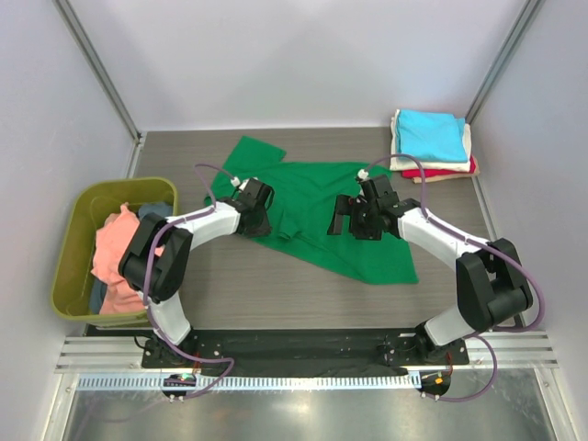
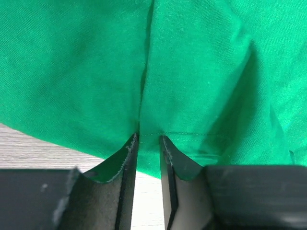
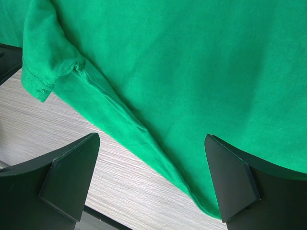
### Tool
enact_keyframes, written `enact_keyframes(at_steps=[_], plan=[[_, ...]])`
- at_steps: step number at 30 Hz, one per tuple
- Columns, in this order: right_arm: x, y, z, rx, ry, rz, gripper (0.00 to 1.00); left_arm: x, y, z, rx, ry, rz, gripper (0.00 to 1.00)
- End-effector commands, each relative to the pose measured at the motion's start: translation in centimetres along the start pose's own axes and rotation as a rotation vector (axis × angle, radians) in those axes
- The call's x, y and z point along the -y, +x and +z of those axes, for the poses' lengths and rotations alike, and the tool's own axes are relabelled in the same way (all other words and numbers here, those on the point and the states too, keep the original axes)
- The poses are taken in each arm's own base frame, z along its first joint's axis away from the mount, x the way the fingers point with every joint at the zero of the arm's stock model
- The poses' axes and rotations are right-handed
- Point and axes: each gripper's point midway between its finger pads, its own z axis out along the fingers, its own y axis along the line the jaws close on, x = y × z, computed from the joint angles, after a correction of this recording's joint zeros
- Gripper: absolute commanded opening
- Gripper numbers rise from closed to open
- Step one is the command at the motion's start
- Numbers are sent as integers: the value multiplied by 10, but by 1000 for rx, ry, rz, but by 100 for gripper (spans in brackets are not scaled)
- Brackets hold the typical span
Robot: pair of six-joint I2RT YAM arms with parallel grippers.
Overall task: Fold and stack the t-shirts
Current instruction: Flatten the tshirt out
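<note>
A bright green t-shirt lies spread and rumpled on the middle of the table. My left gripper is at its left part, and its narrow jaws are closing on the stitched hem. My right gripper hovers over the shirt's middle with its jaws wide open and empty, astride a folded edge of the green cloth. A folded stack sits at the back right, with cyan on top and cream and red beneath. A salmon-pink shirt and a dark blue-grey one lie in the tub.
An olive-green plastic tub stands at the table's left edge. Grey walls close in the back and sides. Bare wood-grain table shows in front of the green shirt, by the arm bases.
</note>
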Motion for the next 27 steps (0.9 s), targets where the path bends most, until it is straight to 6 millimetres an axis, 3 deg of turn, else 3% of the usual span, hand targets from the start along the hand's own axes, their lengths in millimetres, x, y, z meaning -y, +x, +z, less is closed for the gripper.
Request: enact_keyframes(at_steps=[1, 5, 9, 15, 17, 19, 20, 25, 27], plan=[[-13, -16, -2, 42, -41, -12, 97, 9, -14, -2, 44, 39, 4, 24], [-12, -15, 0, 36, -37, -9, 97, 12, -19, -7, 56, 48, 5, 17], [-10, -13, 2, 29, -34, -9, 97, 12, -19, -5, 51, 49, 10, 1], [-9, -14, 1, 38, -24, -15, 97, 11, -24, -24, 68, 51, 0, 0], [-8, -16, -2, 47, -17, -17, 97, 10, -32, -45, 93, 59, -5, 0], [-5, -19, -7, 65, 4, -18, 97, 1, -25, -62, 74, 44, -5, 0], [-3, -18, -8, 69, 14, -17, 97, 2, -30, -82, 104, 69, -13, 0], [0, -20, -10, 85, 31, -5, 97, -29, -10, -133, 103, 42, -46, 0], [0, -19, -12, 85, 31, 2, 97, -40, 7, -155, 89, 65, -69, 0]])
